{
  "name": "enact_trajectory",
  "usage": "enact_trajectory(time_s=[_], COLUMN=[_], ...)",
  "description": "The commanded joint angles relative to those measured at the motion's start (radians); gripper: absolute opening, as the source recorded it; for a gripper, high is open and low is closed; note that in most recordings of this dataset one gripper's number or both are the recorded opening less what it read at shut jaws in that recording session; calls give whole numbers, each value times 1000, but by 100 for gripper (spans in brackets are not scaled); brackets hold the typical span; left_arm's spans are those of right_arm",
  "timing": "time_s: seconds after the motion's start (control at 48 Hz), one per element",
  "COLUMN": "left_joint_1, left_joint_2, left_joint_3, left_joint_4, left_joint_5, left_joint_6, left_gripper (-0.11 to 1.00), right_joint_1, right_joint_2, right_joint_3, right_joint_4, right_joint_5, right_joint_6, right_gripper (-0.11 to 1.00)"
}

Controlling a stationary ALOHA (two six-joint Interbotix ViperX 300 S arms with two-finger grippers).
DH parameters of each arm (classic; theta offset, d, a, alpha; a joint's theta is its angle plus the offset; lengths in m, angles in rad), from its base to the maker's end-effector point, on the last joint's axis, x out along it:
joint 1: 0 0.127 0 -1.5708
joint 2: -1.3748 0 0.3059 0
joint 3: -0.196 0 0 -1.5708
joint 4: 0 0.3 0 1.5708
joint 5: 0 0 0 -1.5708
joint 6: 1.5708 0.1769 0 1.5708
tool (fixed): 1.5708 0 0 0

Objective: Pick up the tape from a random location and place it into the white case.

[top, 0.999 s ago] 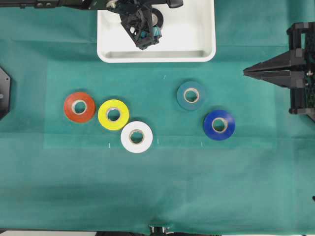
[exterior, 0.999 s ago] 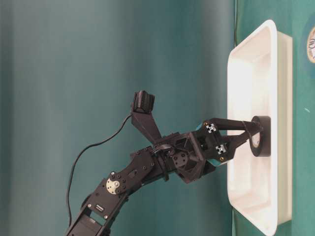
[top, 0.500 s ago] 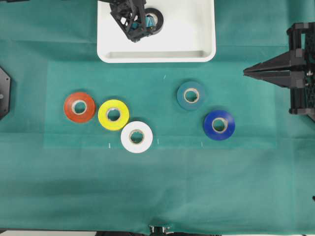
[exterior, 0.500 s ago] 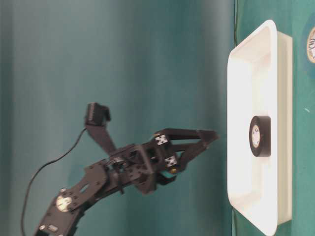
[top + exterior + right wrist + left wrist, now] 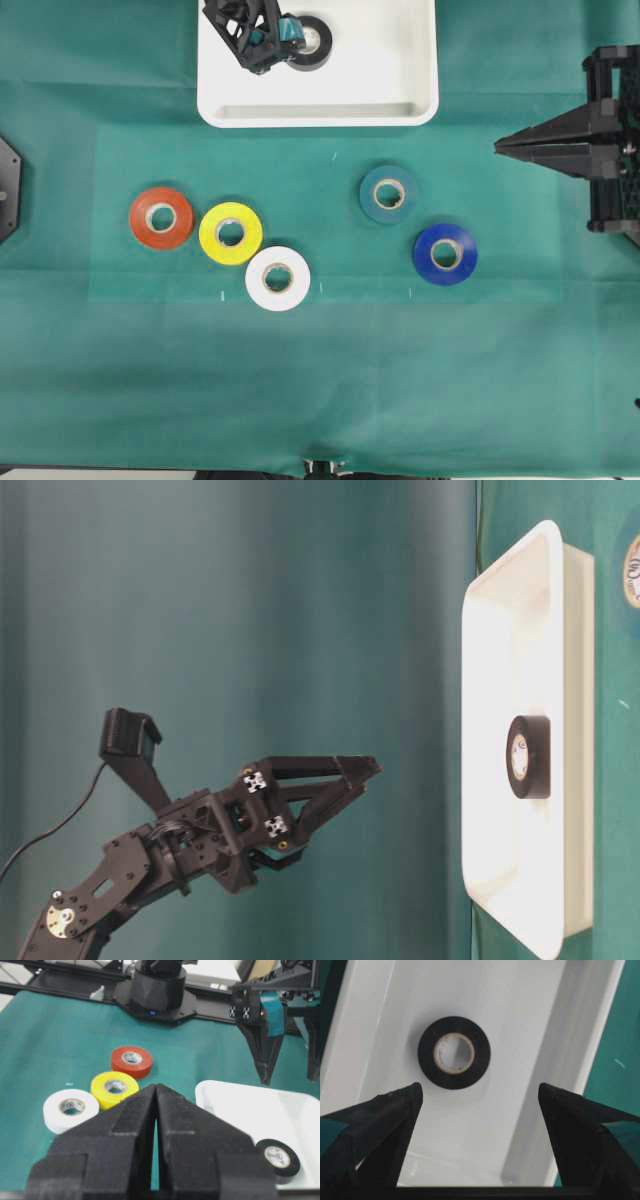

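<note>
The black tape [image 5: 312, 42] lies flat in the white case [image 5: 380, 70], near its middle, with nothing touching it. My left gripper [image 5: 272, 45] hangs open and empty, well above the case and back from the roll. In the left wrist view the tape [image 5: 454, 1052] lies on the case floor [image 5: 520, 1025] ahead of the wide-apart left gripper [image 5: 480, 1090]. From table level the left gripper [image 5: 365, 772] is clear of the tape [image 5: 527, 757]. My right gripper [image 5: 497, 148] rests shut at the right, holding nothing.
On the green cloth lie a red roll [image 5: 161, 217], a yellow roll [image 5: 231, 233], a white roll [image 5: 278, 278], a dark teal roll [image 5: 389, 193] and a blue roll [image 5: 445, 254]. The case sits at the far middle edge.
The left gripper, which stood round the tape in the case a second ago, has lifted and drawn back from it. The tape stays in the case. The right arm has not moved.
</note>
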Motion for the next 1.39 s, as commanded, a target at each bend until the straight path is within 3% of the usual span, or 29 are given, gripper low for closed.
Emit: enact_trajectory(time_s=[0.0, 1.374], left_joint_1=[-2, -15], left_joint_2=[-38, -75], left_joint_3=[-15, -15], left_joint_4=[0, 0], left_joint_5=[2, 3], left_joint_6=[2, 3], left_gripper=[91, 90], right_joint_1=[3, 3], right_joint_2=[3, 5], right_joint_3=[-28, -28], right_joint_4=[2, 0], right_joint_5=[-5, -3], right_joint_6=[0, 0], right_gripper=[0, 0])
